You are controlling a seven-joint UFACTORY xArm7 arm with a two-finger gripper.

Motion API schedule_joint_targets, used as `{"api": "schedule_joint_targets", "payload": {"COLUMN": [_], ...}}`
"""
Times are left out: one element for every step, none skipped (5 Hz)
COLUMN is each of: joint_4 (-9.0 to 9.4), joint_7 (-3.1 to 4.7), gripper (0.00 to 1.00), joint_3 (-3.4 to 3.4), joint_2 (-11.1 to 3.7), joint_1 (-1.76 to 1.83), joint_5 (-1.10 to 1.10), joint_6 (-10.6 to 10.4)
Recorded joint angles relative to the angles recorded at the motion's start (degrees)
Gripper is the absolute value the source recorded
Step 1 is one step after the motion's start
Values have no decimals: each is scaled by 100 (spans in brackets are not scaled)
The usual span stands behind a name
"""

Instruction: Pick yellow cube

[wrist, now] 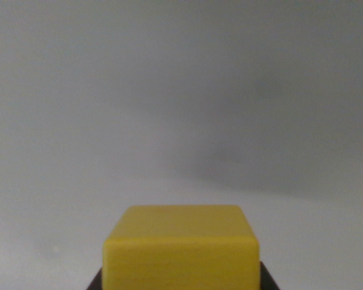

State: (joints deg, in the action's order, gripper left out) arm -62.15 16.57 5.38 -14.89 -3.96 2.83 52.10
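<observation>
The yellow cube (181, 248) fills the bottom middle of the wrist view, its top face and near face both showing. Dark fingertips (95, 283) press against its lower left side, and a matching dark one sits at its lower right. My gripper (181, 283) is shut on the cube, which sits squarely between the jaws. Most of each finger is cut off by the frame's bottom edge.
Behind the cube there is only a blurred pale grey surface (181, 109), with a soft darker shadow (272, 163) towards the wrist view's right.
</observation>
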Motion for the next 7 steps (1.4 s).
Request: {"api": "schedule_joint_targets", "payload": {"joint_4": [-144, -144, -291, -291, -442, -442, -586], "joint_7": [-15, -15, -29, -29, -44, -44, -59], "gripper": [100, 100, 100, 100, 100, 100, 100], "joint_3": [5, 5, 10, 10, 15, 15, 20], "joint_2": [113, 113, 229, 229, 348, 348, 461], "joint_1": [4, 4, 8, 8, 13, 13, 17], "joint_5": [-18, -18, -36, -36, -55, -55, -73], "joint_6": [257, 257, 519, 519, 787, 787, 1044]}}
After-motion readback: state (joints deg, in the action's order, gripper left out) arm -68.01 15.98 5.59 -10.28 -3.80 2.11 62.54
